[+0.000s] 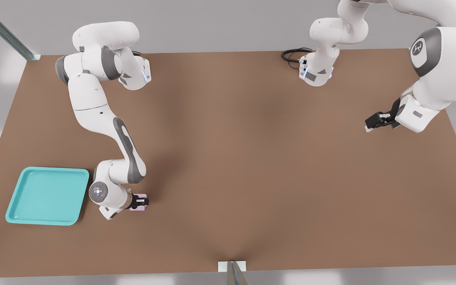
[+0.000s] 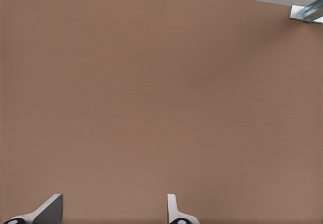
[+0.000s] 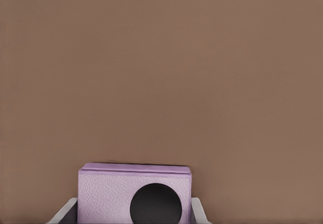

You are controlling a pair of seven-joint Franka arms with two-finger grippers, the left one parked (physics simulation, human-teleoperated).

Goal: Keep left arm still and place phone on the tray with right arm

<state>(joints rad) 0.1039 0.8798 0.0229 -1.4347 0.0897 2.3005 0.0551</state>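
Note:
The pale pink-lilac phone [image 1: 139, 208] is low over the brown table, just to the front view's right of the turquoise tray [image 1: 48, 196]. My right arm's gripper [image 1: 143, 202] is down at the phone, its black fingers across it. In the right wrist view the phone [image 3: 106, 193] shows one black round lens and stands between the two grey fingertips [image 3: 68, 211], which press against its sides; the gripper [image 3: 135, 211] is shut on it. The tray holds nothing. I cannot tell whether the phone touches the table.
The parked left arm's gripper [image 1: 380, 120] hangs over the table at the front view's right. A black cable [image 1: 293, 55] lies by the far arm base. A metal bracket [image 1: 232, 267] sits at the near table edge.

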